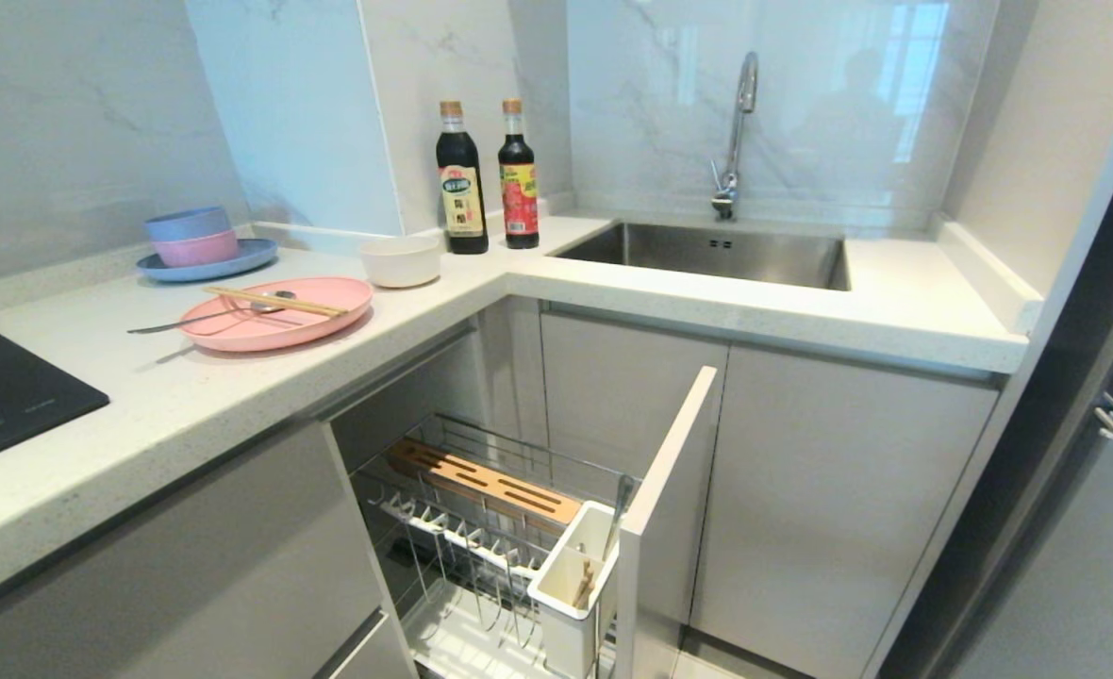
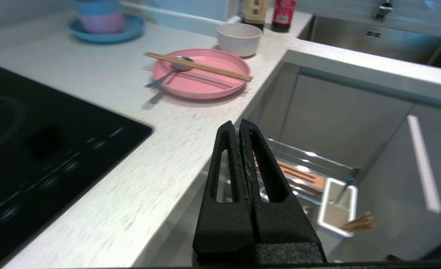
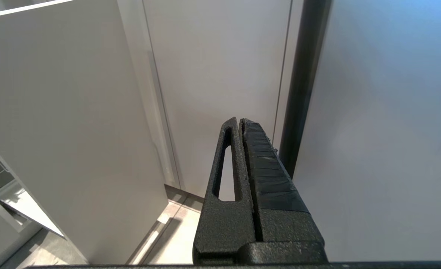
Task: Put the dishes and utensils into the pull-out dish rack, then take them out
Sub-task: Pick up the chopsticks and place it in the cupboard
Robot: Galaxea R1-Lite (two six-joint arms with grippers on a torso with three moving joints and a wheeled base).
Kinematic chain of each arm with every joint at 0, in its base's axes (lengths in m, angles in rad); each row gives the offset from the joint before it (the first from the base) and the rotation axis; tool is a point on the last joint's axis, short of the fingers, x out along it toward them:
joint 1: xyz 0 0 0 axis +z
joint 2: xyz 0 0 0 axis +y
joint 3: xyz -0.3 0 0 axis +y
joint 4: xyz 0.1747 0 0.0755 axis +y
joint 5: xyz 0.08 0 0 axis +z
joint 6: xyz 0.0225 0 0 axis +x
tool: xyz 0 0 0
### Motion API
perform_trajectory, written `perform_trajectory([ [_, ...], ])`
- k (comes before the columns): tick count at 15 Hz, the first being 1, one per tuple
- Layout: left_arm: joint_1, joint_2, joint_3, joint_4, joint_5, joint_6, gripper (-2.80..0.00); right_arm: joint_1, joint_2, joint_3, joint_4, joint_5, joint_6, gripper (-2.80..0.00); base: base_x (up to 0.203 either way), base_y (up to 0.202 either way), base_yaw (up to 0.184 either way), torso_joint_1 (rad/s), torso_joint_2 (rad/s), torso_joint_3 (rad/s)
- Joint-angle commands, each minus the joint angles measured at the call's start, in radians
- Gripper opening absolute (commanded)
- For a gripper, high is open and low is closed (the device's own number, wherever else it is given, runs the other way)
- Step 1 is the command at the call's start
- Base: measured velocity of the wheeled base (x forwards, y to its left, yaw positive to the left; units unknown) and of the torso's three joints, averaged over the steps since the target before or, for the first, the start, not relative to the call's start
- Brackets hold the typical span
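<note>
Head view: the large shallow pink plate (image 1: 276, 314) sits on the counter at ten o'clock, thin wooden chopsticks (image 1: 274, 302) and shiny metal spoon (image 1: 206, 320) across it; the cream-white round bowl (image 1: 401, 260) lies toward one o'clock of it; the pulled-out chrome wire dish rack (image 1: 481, 528) is at six o'clock. Left wrist view: the left gripper (image 2: 239, 125) is pressed closed, empty, over the counter edge. Right wrist view: the right gripper (image 3: 239, 121) is closed, empty, facing cabinet doors.

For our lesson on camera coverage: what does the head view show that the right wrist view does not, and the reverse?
Head view only: pink plate carrying chopsticks and spoon, cream bowl, sink, the pull-out dish rack.
Right wrist view only: the shut right gripper, pale floor.
Both: pale cabinet fronts.
</note>
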Motion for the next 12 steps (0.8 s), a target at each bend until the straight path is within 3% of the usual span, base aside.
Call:
perform_trajectory([
  [1, 0.054, -0.280, 0.163, -0.020, -0.025, 0.042, -2.80, 0.000, 0.000, 0.002, 0.000, 0.000, 0.000, -2.80, 0.000, 0.000, 0.000, 0.000, 0.00, 0.000],
  [3, 0.100, -0.411, 0.372, -0.103, -0.076, 0.085, -2.80, 0.000, 0.000, 0.002, 0.000, 0.000, 0.000, -2.80, 0.000, 0.000, 0.000, 0.000, 0.00, 0.000],
  [5, 0.129, -0.508, 0.586, -0.264, -0.107, 0.116, -2.80, 0.000, 0.000, 0.002, 0.000, 0.000, 0.000, -2.80, 0.000, 0.000, 0.000, 0.000, 0.00, 0.000],
  [8, 0.125, -0.695, 0.811, -0.373, -0.125, 0.127, -2.80, 0.000, 0.000, 0.002, 0.000, 0.000, 0.000, -2.80, 0.000, 0.000, 0.000, 0.000, 0.00, 0.000],
  [9, 0.123, -0.713, 0.862, -0.400, -0.130, 0.103, -2.80, 0.000, 0.000, 0.002, 0.000, 0.000, 0.000, -2.80, 0.000, 0.000, 0.000, 0.000, 0.00, 0.000],
  [10, 0.121, -0.721, 0.892, -0.420, -0.138, 0.036, -2.80, 0.000, 0.000, 0.002, 0.000, 0.000, 0.000, -2.80, 0.000, 0.000, 0.000, 0.000, 0.00, 0.000],
  [12, 0.119, -0.724, 0.984, -0.446, -0.158, 0.024, -2.80, 0.000, 0.000, 0.002, 0.000, 0.000, 0.000, -2.80, 0.000, 0.000, 0.000, 0.000, 0.00, 0.000],
])
